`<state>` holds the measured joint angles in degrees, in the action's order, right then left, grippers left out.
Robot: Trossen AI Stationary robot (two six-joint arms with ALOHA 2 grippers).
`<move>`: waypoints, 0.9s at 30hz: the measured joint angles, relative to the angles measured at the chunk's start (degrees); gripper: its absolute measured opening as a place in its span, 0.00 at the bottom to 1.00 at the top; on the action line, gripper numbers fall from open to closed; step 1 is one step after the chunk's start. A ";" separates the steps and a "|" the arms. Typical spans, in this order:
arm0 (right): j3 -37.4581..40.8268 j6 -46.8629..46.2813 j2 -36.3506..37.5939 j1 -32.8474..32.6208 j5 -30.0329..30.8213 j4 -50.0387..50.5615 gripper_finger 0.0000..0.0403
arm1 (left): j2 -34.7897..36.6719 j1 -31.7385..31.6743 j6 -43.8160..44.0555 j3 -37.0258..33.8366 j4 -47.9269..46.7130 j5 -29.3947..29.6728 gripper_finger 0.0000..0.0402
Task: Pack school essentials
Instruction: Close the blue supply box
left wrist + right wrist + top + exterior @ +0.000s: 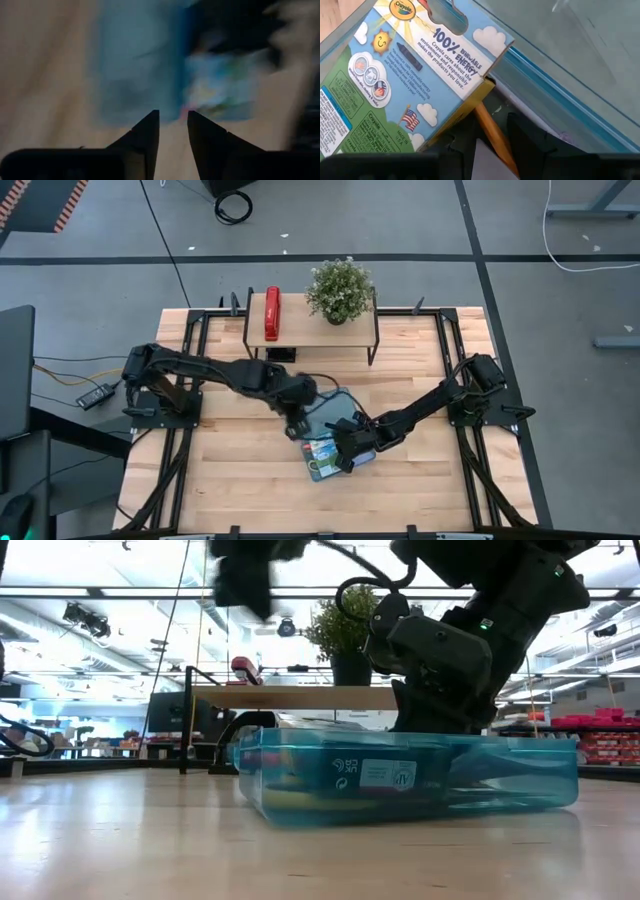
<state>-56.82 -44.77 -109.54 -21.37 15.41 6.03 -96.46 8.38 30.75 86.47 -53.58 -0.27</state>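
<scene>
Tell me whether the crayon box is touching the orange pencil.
Touching: the right wrist view shows the crayon box lying on the orange pencil, its corner overlapping the shaft.

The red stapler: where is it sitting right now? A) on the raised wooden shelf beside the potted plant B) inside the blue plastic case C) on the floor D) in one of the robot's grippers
A: seen from above, the red stapler lies on the shelf left of the potted plant, away from both arms.

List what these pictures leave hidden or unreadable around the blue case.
- High view: most of the blue case contents, covered by both arms.
- Left wrist view: case and packet smeared by motion blur.
- Low view: items inside are only dim shapes through the tinted wall.
- Right wrist view: orange pencil partly under the printed packet.
</scene>
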 joint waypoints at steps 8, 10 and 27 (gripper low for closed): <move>0.05 0.36 0.00 -0.48 0.16 0.17 0.30 | 4.57 -2.13 -1.05 -9.09 -21.21 15.26 0.19; 0.05 0.32 0.00 -0.46 0.12 0.15 0.30 | 5.96 -3.48 -1.20 -15.73 -14.96 6.48 0.17; 0.05 -2.17 0.04 -0.50 -0.26 -0.53 0.30 | 9.83 -11.06 3.69 -45.27 30.70 -3.24 0.01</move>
<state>-56.77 -46.94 -109.49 -21.87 15.16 5.50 -86.63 -2.67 34.44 41.20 -22.88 -3.51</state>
